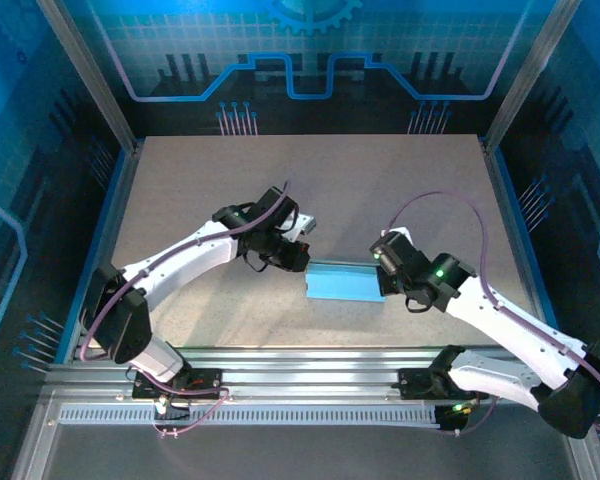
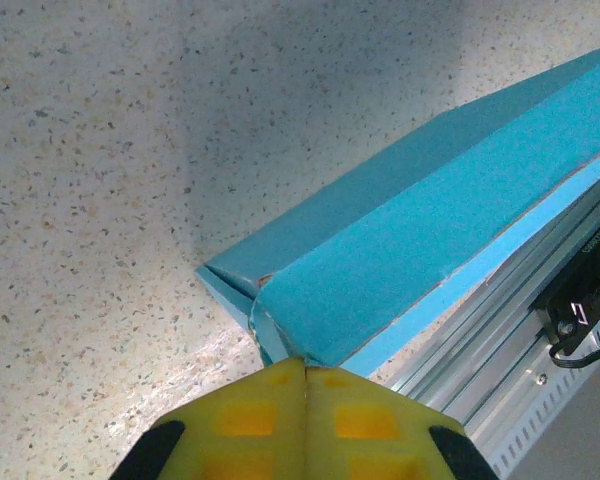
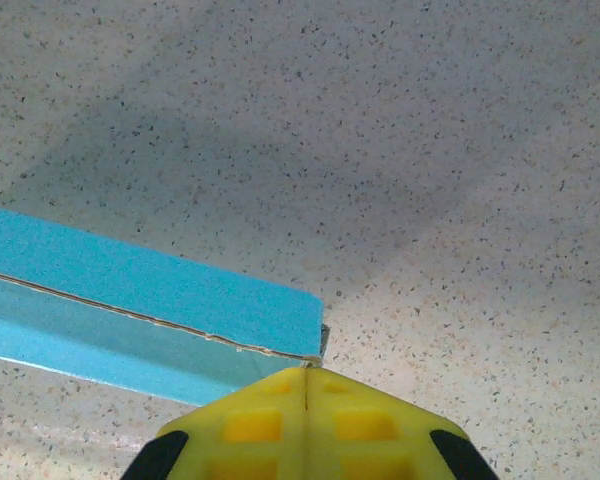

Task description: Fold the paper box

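Near the middle of the table [image 1: 380, 180], somewhat toward its near edge, one light blue paper box [image 1: 345, 282] lay as a long, low, folded shape with its length running left to right. Two arms reached in toward it, one at each short end. The left gripper [image 1: 298, 258] sat at the box's left end and the right gripper [image 1: 384, 272] at its right end.

From the left wrist, the left gripper [image 2: 305, 372] had its two yellow fingers [image 2: 250, 420] pressed flat together with no gap, their tips touching the end corner of the box [image 2: 430, 240], where small folded flaps met. Whether any cardboard was caught between them could not be told. A pale cut edge ran along the box's long side, and beyond it lay one aluminium rail [image 2: 510, 370] at the table's near edge.

From the right wrist, the right gripper [image 3: 307, 375] was likewise closed, its tips against the box's [image 3: 130, 300] other end corner. One long seam, slightly parted, ran along the box there. The speckled table [image 3: 430, 150] lay bare around it.
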